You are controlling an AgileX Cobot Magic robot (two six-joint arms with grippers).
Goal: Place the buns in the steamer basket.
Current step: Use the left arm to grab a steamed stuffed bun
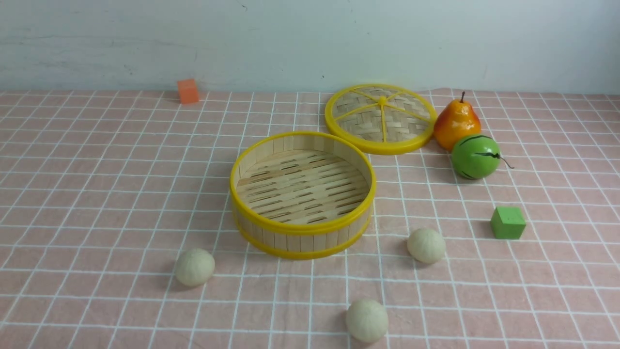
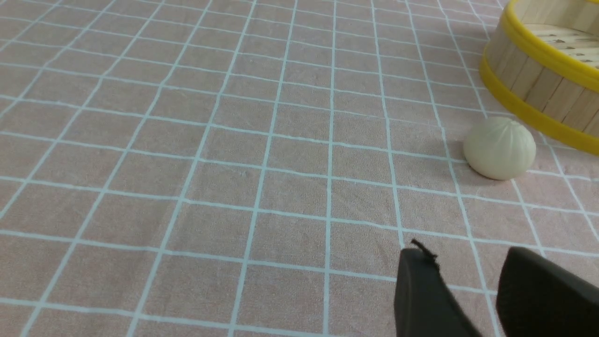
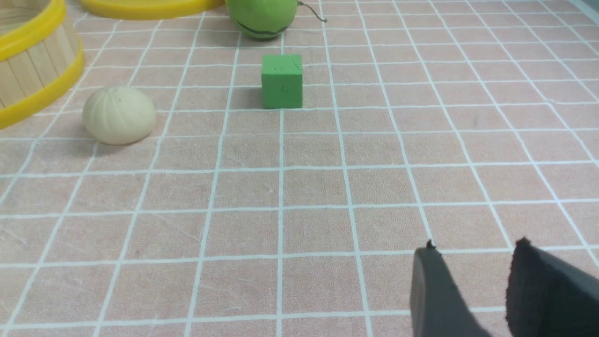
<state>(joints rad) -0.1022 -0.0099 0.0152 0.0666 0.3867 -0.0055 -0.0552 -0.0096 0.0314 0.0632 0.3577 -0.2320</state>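
The steamer basket (image 1: pixel 302 194) stands empty mid-table, its slatted floor bare. Three cream buns lie on the cloth around its near side: one at the left (image 1: pixel 194 267), one at the right (image 1: pixel 426 245), one nearest the front edge (image 1: pixel 366 320). Neither arm shows in the front view. In the left wrist view my left gripper (image 2: pixel 465 255) hovers open and empty over the cloth, short of the left bun (image 2: pixel 499 148) beside the basket wall (image 2: pixel 538 89). My right gripper (image 3: pixel 475 250) is also open and empty, well back from the right bun (image 3: pixel 119 115).
The flat woven lid (image 1: pixel 381 118) lies behind the basket to the right. An orange pear (image 1: pixel 456 123) and a green striped fruit (image 1: pixel 475 156) sit beside it. A green cube (image 1: pixel 507 222) rests near the right bun. An orange cube (image 1: pixel 188 91) stands at the far wall.
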